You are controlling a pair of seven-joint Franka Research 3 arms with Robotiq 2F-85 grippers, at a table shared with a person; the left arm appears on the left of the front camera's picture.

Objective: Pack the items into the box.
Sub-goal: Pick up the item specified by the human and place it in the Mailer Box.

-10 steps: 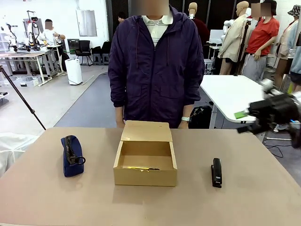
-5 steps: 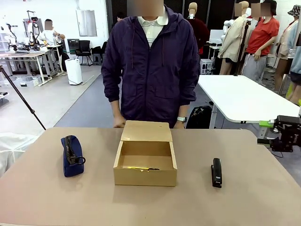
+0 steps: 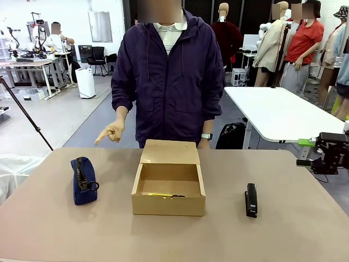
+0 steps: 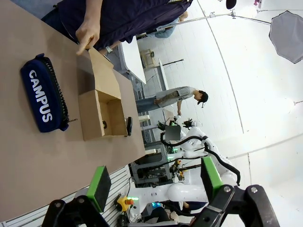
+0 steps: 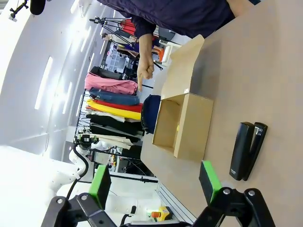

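The tan box [image 3: 169, 185] sits open mid-frame, its flap lid folded back toward the person. The yellow-green pen [image 3: 159, 195] lies inside along the near wall. The navy pouch [image 3: 83, 180] lies to the left, well apart from the box, with bare table [image 3: 283, 234] around it. A black stapler [image 3: 251, 200] lies to the right. The person's hand [image 3: 112, 132] points down over the table's far edge, upper left. The right claw [image 3: 301, 153] hangs beyond the right edge, spread and empty. The left claw [image 4: 155, 179] is also spread, gripping nothing.
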